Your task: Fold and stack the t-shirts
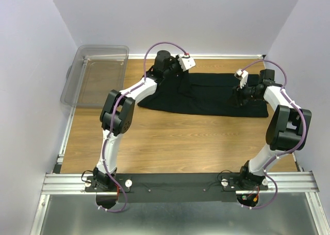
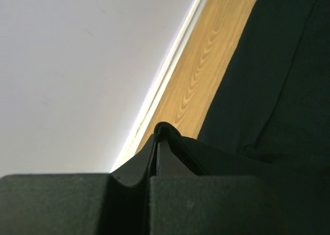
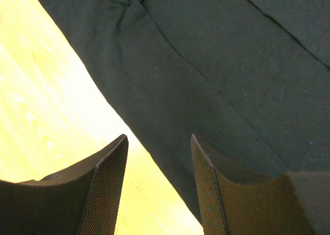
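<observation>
My left gripper (image 2: 157,142) is pressed together on the t-shirt (image 1: 216,93). In the left wrist view a fold of black cloth (image 2: 278,80) is wrapped over the tips of the closed fingers (image 2: 167,152) and pinched between them. From above, that gripper (image 1: 177,76) sits at the shirt's far edge, left of the middle, and the fabric there is gathered up toward it instead of lying flat.

My right gripper (image 3: 159,142) is spread about halfway and holds nothing. In its wrist view the shirt's edge (image 3: 221,70) runs diagonally through the gap. One finger (image 3: 111,178) hangs over bare wood (image 3: 41,116) and the other is over the black cloth. I cannot tell from here whether either tip touches the surface. In the top view this gripper (image 1: 240,95) is over the right part of the shirt, near its right end.

The shirt lies across the far side of the wooden table (image 1: 170,137), stretched from left to right between the two arms and mostly flat on its right half. A clear plastic bin (image 1: 101,48) stands at the far left corner, apart from the shirt.
</observation>
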Controlling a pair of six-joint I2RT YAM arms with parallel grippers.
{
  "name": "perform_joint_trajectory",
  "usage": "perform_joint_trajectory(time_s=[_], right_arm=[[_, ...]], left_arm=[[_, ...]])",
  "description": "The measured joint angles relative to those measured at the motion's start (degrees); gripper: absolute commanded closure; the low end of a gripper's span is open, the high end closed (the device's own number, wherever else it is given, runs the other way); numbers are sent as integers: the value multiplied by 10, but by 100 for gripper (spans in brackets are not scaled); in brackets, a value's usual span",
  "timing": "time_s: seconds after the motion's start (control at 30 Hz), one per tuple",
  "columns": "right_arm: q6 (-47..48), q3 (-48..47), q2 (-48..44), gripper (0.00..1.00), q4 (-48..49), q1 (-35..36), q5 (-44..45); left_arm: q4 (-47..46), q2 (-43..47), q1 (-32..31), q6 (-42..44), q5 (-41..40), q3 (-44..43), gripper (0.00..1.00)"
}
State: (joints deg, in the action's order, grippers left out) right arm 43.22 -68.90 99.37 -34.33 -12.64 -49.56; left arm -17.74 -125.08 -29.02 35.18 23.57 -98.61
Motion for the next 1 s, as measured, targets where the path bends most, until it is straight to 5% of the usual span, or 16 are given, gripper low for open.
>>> perform_joint_trajectory(time_s=[0.03,0.1,0.13,0.23,0.27,0.3,0.47,0.6,0.8,1.0], right_arm=[[0,0,-1,40,0,0,0],[0,1,-3,40,0,0,0],[0,1,-4,40,0,0,0],[0,3,-8,40,1,5,4],[0,3,-10,40,2,10,5],[0,5,-13,40,2,16,9],[1,5,-30,40,4,99,43],[-26,-7,-30,41,31,217,103],[-130,-92,48,41,123,371,273],[-195,-180,147,41,174,431,398]], left_arm=[[3,-2,0,0,0,-3,100],[8,-9,-2,0,-6,-10,83],[10,-12,-3,-5,-9,-15,64],[17,-26,-4,-22,-45,-38,50],[19,-29,-4,-34,-63,-47,30],[23,-31,-4,-45,-80,-56,25],[52,-18,-3,-122,-195,-123,13],[93,80,5,-202,-278,-91,11],[76,447,72,-333,-289,166,11],[49,758,77,-381,-284,437,11]])
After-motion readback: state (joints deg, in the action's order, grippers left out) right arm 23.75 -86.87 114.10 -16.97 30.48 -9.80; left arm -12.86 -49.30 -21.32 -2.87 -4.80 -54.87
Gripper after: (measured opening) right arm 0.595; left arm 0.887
